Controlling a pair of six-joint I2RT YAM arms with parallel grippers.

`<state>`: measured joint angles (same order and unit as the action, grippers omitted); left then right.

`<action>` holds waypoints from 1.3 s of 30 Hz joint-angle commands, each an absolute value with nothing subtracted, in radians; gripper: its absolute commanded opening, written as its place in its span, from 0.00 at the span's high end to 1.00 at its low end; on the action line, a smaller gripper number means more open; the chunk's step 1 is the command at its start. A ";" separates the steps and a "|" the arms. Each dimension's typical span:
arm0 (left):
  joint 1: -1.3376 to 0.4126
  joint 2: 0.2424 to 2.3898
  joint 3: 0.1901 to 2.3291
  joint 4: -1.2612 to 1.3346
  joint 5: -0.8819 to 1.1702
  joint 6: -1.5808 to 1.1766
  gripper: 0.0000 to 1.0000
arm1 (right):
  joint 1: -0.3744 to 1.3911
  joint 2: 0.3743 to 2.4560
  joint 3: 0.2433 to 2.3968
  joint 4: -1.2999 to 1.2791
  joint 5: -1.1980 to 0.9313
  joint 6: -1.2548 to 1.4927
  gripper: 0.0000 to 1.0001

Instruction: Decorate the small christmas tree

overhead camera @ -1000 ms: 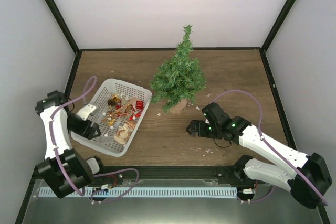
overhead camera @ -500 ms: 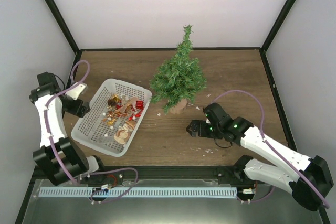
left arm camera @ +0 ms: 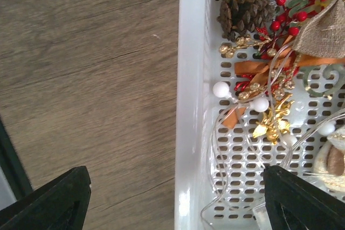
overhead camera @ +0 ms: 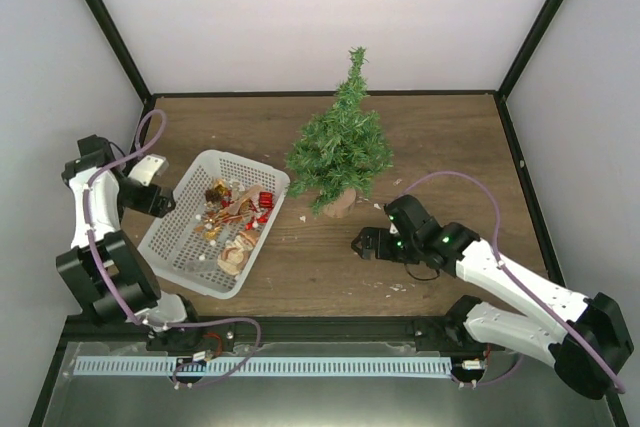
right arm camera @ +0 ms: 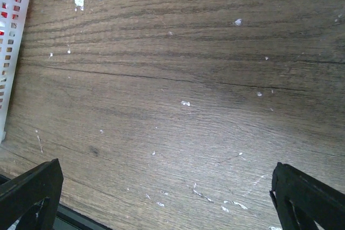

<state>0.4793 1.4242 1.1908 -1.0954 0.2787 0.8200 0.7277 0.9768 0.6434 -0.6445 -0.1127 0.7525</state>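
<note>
Since no ornament is in hand yet, the step looks like a first pick from the basket. The left pincer (left arm camera: 175,203) hangs released, its jaws wide. They straddle the rim of the white perforated plastic basket (left arm camera: 188,79), with one finger over the brown wood-grain worktop (left arm camera: 81,79) and the other over the basket floor. To pick well it should probably shift to its right, clear of the wall, and then close on one stiff piece rather than the tangle.

Ahead of it and to its right lie a brown pine cone (left arm camera: 245,14), a sprig of red berries (left arm camera: 285,20), an orange ribbon (left arm camera: 253,68) and a burlap bow (left arm camera: 326,30). Closer to it, a clear string of white beads (left arm camera: 221,89) loops over a gold leaf sprig (left arm camera: 272,122). That string may drag its neighbours out with it.

The small dark-green bristly christmas tree (overhead camera: 340,147) stands upright and bare on its round tan wooden base (overhead camera: 340,202), well to the right of the left pincer, beyond the basket. The right pincer (overhead camera: 362,244) is also released and holds nothing. It hovers over bare worktop with the tree just beyond it.
</note>
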 commanded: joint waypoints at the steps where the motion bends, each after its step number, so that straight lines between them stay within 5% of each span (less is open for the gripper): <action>1: 0.481 1.474 1.227 -1.128 0.358 0.799 0.12 | 0.723 0.962 0.623 -0.625 -0.125 0.774 0.02; 9: 0.436 1.542 1.188 -1.045 0.284 0.767 0.16 | 0.723 0.933 0.587 -0.612 -0.127 0.800 0.02; 14: 0.430 1.562 1.207 -1.079 0.308 0.730 0.47 | 0.723 0.920 0.579 -0.618 -0.121 0.804 0.02; 17: 0.431 1.537 1.170 -1.076 0.313 0.727 0.53 | 0.723 0.913 0.574 -0.615 -0.112 0.804 0.02; 39: 0.490 1.274 0.915 -1.036 0.274 0.685 0.77 | 0.723 0.987 0.598 -0.574 -0.127 0.753 0.02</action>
